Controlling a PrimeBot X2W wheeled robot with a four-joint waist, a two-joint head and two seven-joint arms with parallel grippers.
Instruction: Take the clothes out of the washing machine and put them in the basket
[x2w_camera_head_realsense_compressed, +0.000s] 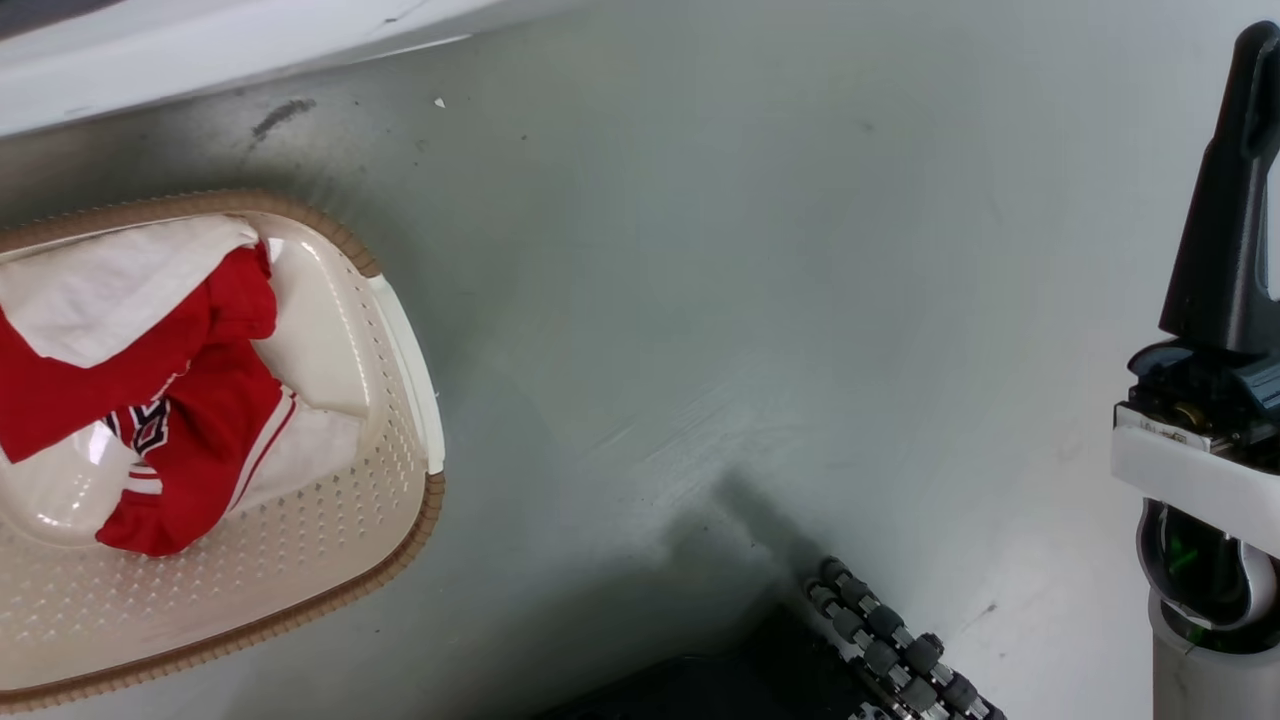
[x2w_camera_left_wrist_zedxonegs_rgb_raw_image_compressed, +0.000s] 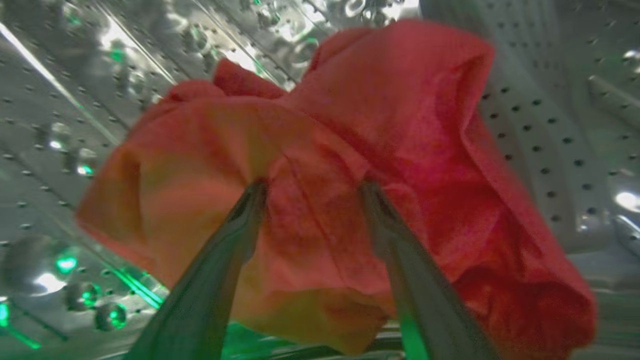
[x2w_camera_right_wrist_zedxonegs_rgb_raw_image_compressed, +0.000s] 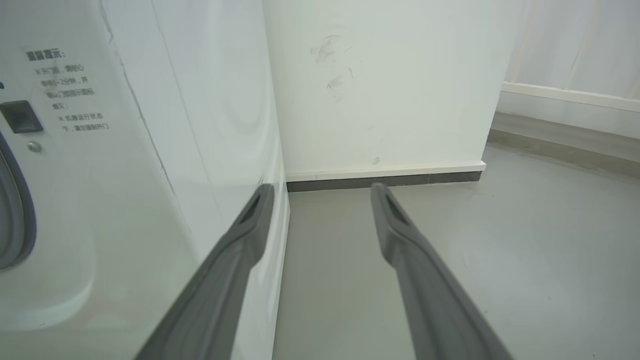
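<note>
Grey floor (x2w_camera_right_wrist_zedxonegs_rgb_raw_image_compressed: 450, 250), wall (x2w_camera_right_wrist_zedxonegs_rgb_raw_image_compressed: 375, 100); left end effector (x2w_camera_left_wrist_zedxonegs_rgb_raw_image_compressed: 313, 186) released astride clothes (x2w_camera_left_wrist_zedxonegs_rgb_raw_image_compressed: 400, 100), right end effector (x2w_camera_right_wrist_zedxonegs_rgb_raw_image_compressed: 322, 187) released.

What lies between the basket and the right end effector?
Bare grey floor lies between the basket and the right end effector, shown in the head view.

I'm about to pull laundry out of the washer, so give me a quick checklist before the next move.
1. Left end effector at the red cloth in the drum: ok, fabric between its fingers.
2. Grip closed on it: not ok, fingers apart.
3. Cloth free of snags: cannot tell.
4. Basket has room: ok, one garment inside, space left.
5. Right end effector clear: ok, open, empty, beside the washing machine.
</note>
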